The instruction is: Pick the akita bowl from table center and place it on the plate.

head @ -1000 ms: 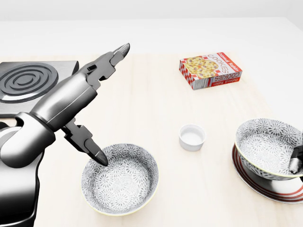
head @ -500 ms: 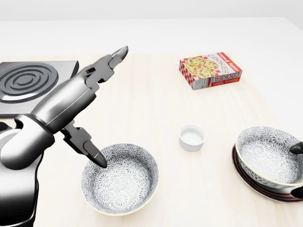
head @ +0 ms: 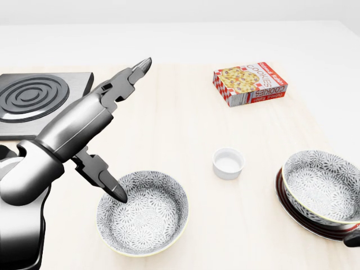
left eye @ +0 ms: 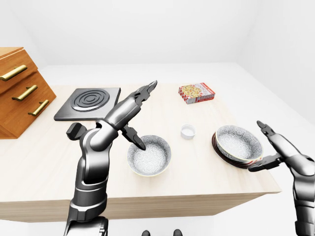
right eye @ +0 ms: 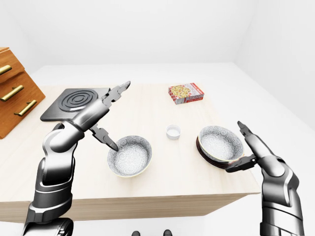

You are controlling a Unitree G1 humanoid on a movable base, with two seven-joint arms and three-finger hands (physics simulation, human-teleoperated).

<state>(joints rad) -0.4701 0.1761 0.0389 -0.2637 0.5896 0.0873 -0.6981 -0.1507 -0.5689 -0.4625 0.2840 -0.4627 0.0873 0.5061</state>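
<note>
One patterned akita bowl point(head: 322, 185) sits upright on the red-striped plate point(head: 296, 218) at the right of the head view. My right hand point(right eye: 235, 146) is open just to the right of that bowl, fingers spread and apart from it; only a dark tip shows in the head view's bottom right corner. A second patterned bowl point(head: 143, 214) rests on the table at the bottom centre-left. My left hand point(head: 129, 128) is open above its left rim, thumb pointing down at the rim and the other fingers pointing up and away.
A small white ramekin point(head: 228, 163) stands between the two bowls. A cookies box point(head: 250, 83) lies toward the top right. A black hotplate point(head: 34, 101) is at the left, and a wooden drawer cabinet point(left eye: 19, 91) beyond it. The table's near edge runs just below the plate.
My right hand has let go of the bowl's right rim and drawn off to the lower right, almost out of the head view. The bowl has settled level on the plate. The left arm barely moved.
</note>
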